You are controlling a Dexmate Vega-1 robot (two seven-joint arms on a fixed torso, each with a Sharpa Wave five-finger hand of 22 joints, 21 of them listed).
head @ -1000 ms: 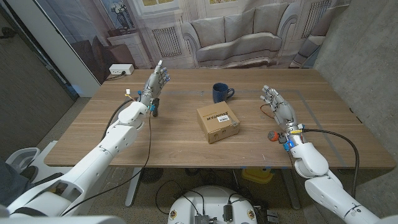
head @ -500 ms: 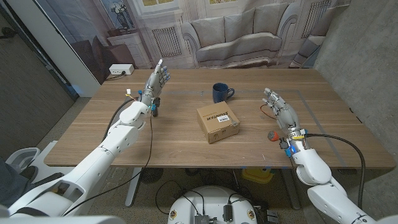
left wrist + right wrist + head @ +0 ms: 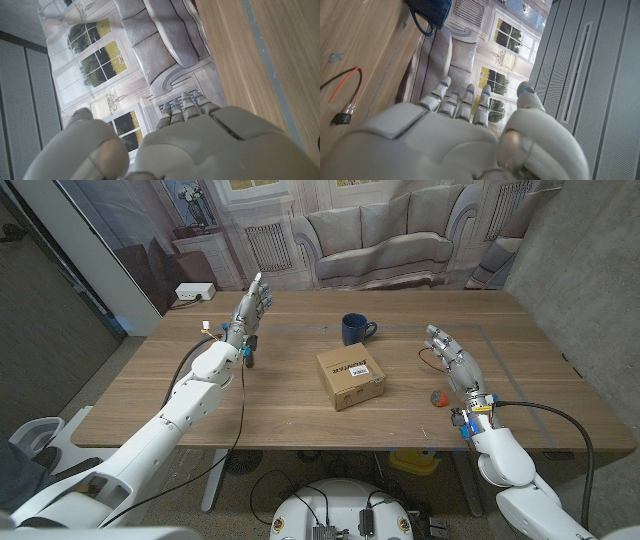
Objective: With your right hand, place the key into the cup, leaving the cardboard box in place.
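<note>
Wooden table (image 3: 280, 395): key (image 3: 437, 396) just beside right robot hand (image 3: 452, 360), fingers apart, empty.

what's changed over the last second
The right hand has drawn back toward the robot along the table's right side, uncovering a small reddish object beside it; it holds nothing. The left hand, the cardboard box and the blue cup stayed put.
</note>
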